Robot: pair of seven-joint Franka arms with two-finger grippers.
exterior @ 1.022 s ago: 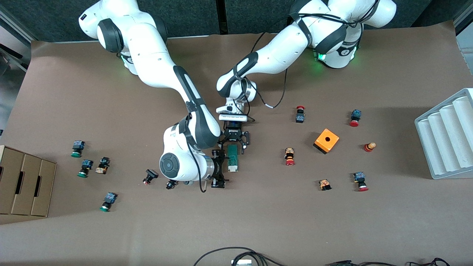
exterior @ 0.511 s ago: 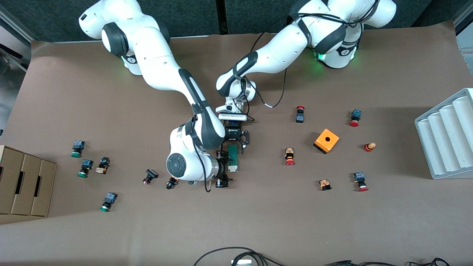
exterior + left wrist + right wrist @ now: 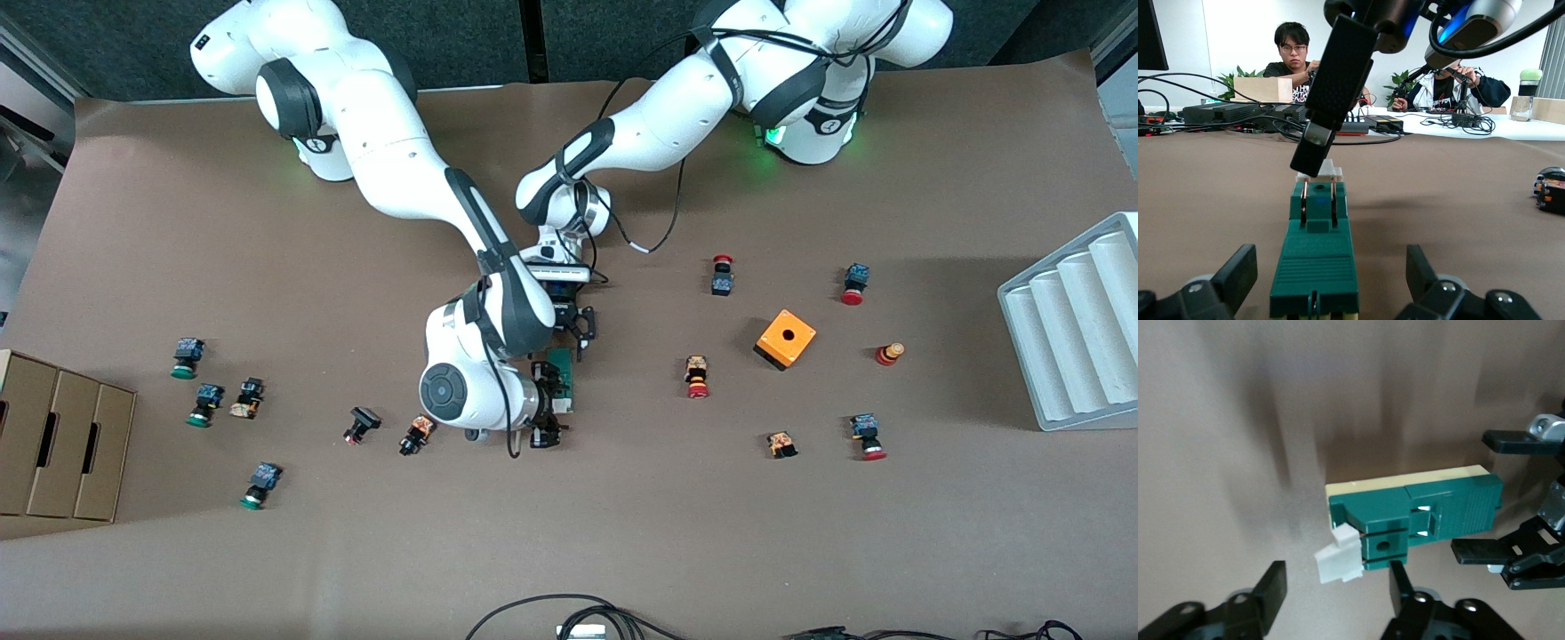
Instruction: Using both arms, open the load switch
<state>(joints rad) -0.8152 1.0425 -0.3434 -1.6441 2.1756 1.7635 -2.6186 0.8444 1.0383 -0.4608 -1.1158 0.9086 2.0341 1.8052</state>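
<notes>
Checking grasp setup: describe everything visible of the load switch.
The load switch is a narrow dark-green plastic block with a cream strip along one long side, a ribbed patch on top and a white handle piece at the end nearer the front camera. It lies flat on the brown table, mid-table. The left claw straddles its other end, open, not touching. The right claw is around the handle end, with gaps on both sides.

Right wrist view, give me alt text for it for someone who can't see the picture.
A dark-green load switch with a white handle piece at one end lies on the brown table, seen from above. The right gripper hangs open over the handle end, one finger on each side, not touching it. The left gripper, also open, brackets the switch's other end.
</notes>
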